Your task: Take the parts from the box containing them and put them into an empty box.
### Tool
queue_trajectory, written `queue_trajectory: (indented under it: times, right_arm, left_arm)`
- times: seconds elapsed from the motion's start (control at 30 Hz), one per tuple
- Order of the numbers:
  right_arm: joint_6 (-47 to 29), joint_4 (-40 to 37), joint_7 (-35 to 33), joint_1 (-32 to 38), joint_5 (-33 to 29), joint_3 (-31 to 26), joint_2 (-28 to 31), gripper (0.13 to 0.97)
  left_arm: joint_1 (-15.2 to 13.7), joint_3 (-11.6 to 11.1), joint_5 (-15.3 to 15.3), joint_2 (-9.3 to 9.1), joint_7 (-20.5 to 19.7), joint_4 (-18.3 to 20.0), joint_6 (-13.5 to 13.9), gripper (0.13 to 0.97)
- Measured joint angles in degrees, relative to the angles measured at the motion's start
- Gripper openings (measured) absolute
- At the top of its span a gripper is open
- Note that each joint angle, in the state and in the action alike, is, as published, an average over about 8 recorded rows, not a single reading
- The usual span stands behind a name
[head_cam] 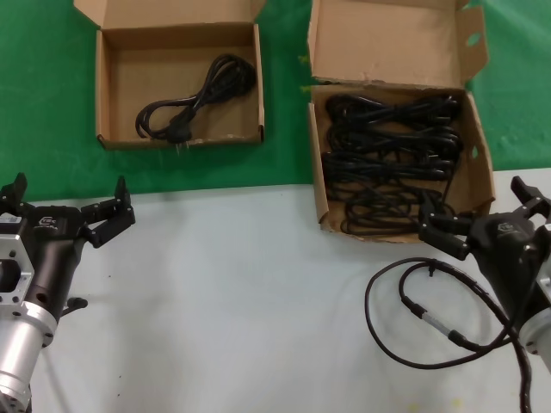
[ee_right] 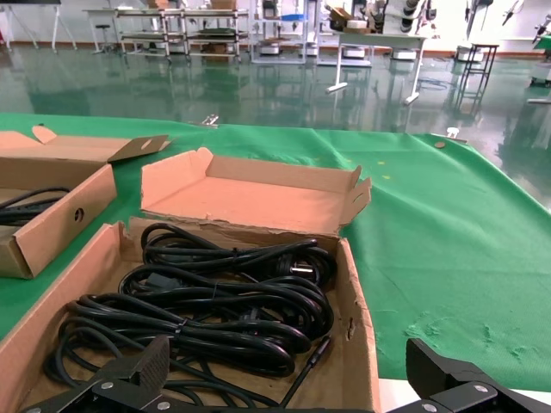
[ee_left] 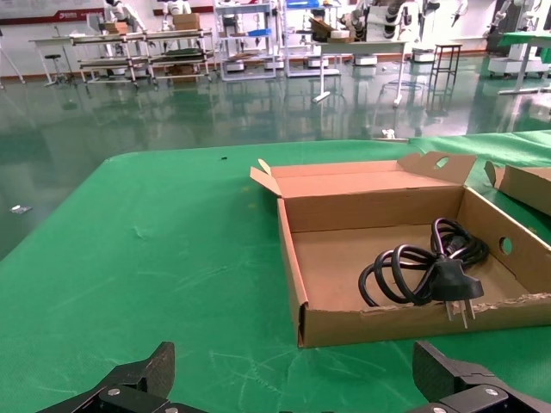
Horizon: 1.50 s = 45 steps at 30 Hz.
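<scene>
- cardboard on green cloth at the far side of the bench (head_cam: 258, 284): the small box (head_cam: 108, 95) sits on the robot's left, the big box (head_cam: 319, 185) on its right, well apart.
- small box already holds one cord (head_cam: 196, 107) – a loose loop, plug toward the near wall, pins showing in the left wrist view (ee_left: 452, 280).
- big box holds the remaining cords (head_cam: 392, 163), several bundles stacked front to back, each with its long axis running left-right across the box.
- right end effector (head_cam: 482, 213) hangs at the near right corner of the big box, jaws spread wide and empty; the nearest bundles lie just ahead of it and slightly to its left.
- left end effector (head_cam: 65, 206) hovers over the bench nearer than the small box, also open, gripping nothing.
- right arm is clearly the closer one to the cords – a short reach forward should do.
- thicker cable (head_cam: 413, 310) with a metal plug loops on the bench below the right arm; not a part.
</scene>
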State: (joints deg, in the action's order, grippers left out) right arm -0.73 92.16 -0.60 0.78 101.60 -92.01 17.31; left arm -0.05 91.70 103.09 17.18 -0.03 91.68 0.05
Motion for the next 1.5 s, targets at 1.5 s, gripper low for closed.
queue_trajectory:
  times: [1.5]
  right_arm:
    - [0.0,0.0,0.0,0.0,0.0,0.0,0.0,0.966]
  left_arm:
    - [0.0,0.0,0.0,0.0,0.0,0.0,0.0,0.966]
